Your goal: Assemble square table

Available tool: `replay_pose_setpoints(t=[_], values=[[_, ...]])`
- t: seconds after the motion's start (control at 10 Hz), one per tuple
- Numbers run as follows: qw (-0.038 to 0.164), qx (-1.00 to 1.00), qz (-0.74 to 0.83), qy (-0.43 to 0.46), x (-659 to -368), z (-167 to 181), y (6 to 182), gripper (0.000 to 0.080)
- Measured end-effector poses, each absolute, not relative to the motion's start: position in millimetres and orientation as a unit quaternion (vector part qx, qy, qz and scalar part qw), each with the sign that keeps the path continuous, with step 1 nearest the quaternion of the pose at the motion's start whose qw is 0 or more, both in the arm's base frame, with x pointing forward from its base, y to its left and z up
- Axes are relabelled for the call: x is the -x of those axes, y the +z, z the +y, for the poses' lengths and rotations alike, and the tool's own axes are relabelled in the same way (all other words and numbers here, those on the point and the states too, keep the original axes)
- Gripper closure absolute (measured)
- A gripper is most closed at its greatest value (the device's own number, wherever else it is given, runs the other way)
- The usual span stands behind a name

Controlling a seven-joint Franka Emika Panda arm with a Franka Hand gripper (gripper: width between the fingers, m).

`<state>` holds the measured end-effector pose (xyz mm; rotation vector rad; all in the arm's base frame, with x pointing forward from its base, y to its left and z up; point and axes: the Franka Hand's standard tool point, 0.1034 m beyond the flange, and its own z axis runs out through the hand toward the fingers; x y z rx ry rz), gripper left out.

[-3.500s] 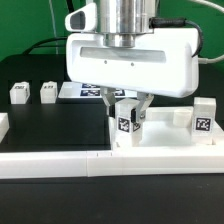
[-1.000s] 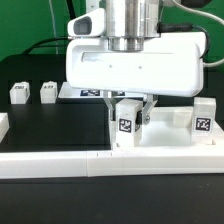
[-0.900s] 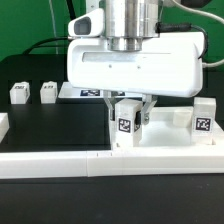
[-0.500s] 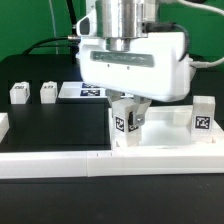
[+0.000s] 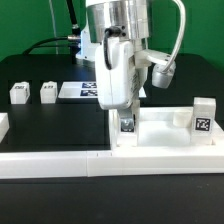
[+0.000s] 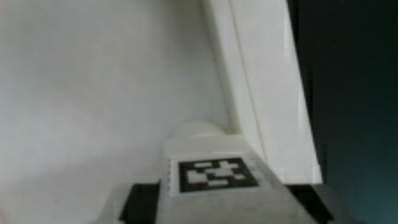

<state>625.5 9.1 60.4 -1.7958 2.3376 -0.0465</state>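
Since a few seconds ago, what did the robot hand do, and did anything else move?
The gripper twisted round on the spot, going from flat-on to side-on in the exterior view. That turned the leg it grips at the table top's corner. Nothing was let go. The two loose legs, the standing leg and the marker board stayed put.
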Motion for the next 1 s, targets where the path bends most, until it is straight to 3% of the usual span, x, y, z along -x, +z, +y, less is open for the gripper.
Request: replay_pose_setpoints(t=[0.6,0.8,0.9,1.0], values=[[0.091,0.560,0.823,-0.008,-622.5,5.4,59.6,0.0509],[0.092,0.562,0.822,-0.008,-622.6,6.6,60.6,0.0234],[0.096,0.573,0.814,-0.008,-621.6,11.6,67.1,0.0234],[0.104,0.583,0.806,-0.009,-620.0,15.5,80.3,0.0168]])
